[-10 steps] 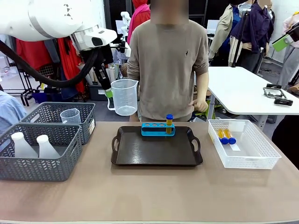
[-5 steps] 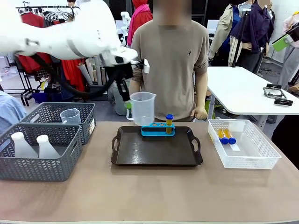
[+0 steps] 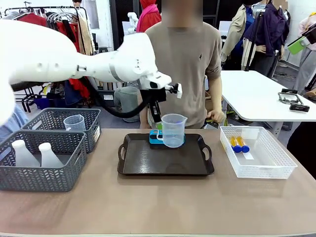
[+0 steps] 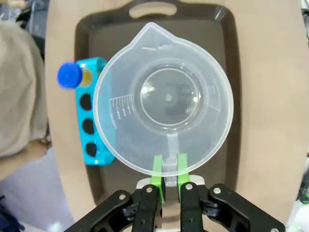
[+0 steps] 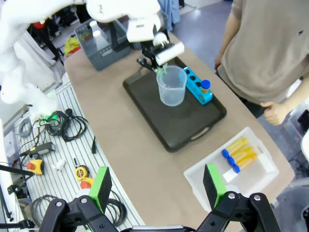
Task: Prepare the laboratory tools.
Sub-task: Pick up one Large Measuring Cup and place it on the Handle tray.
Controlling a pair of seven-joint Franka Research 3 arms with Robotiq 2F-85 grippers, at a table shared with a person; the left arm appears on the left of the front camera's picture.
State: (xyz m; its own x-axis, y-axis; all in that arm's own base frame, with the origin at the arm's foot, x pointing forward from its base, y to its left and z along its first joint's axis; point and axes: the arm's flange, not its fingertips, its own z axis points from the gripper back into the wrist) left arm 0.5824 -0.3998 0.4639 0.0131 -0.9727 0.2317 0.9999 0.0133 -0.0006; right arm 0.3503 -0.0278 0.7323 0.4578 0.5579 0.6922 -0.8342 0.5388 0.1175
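My left gripper point(image 3: 159, 131) is shut on the handle of a clear measuring jug point(image 3: 174, 131), which hangs upright just above the dark tray point(image 3: 165, 163). In the left wrist view the green pads point(image 4: 157, 170) pinch the handle, with the jug point(image 4: 168, 96) over the tray point(image 4: 227, 43). Beside it sits a blue rack point(image 4: 91, 121) holding one blue-capped tube point(image 4: 70, 76). Other tubes point(image 3: 238, 144) lie in the white mesh basket point(image 3: 266, 165). Two whitish flasks point(image 3: 22, 153) stand in the near grey basket. My right gripper point(image 5: 158, 186) hangs open high above the table.
A person point(image 3: 177, 64) stands at the far side behind the tray. The far grey basket point(image 3: 54, 121) holds another clear jug point(image 3: 74, 122). In the right wrist view, cables and hand tools point(image 5: 63, 145) lie on a bench beside the table.
My left arm has carried the jug from above the grey baskets rightward and down, and it is now low over the tray in front of the rack.
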